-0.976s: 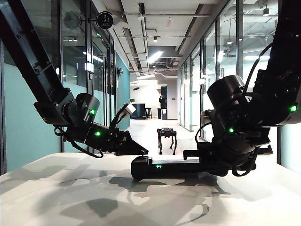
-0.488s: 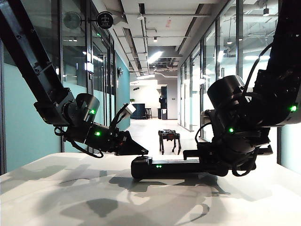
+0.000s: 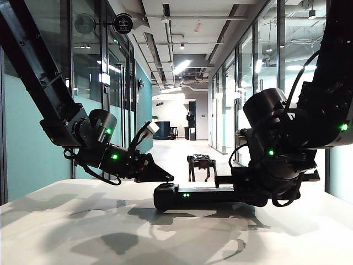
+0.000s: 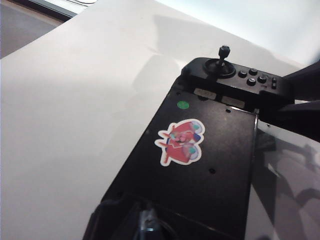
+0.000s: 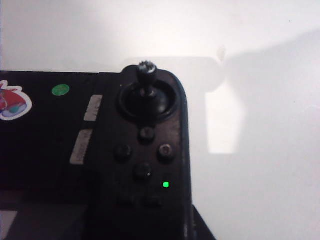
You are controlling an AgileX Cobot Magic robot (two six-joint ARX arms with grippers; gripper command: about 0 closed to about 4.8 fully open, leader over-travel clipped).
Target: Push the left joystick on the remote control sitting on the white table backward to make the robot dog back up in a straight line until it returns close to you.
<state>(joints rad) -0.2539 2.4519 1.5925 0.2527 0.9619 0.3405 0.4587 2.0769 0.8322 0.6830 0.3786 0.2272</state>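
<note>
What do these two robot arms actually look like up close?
Both are black and chunky. The left arm is a long boxy beam ending in rounded joints, with a silver cap, green lights, looping black cables and a pointed left gripper. The right arm is bulkier, with a rounded dome joint, green lights and black cables; the right gripper is black too.
</note>
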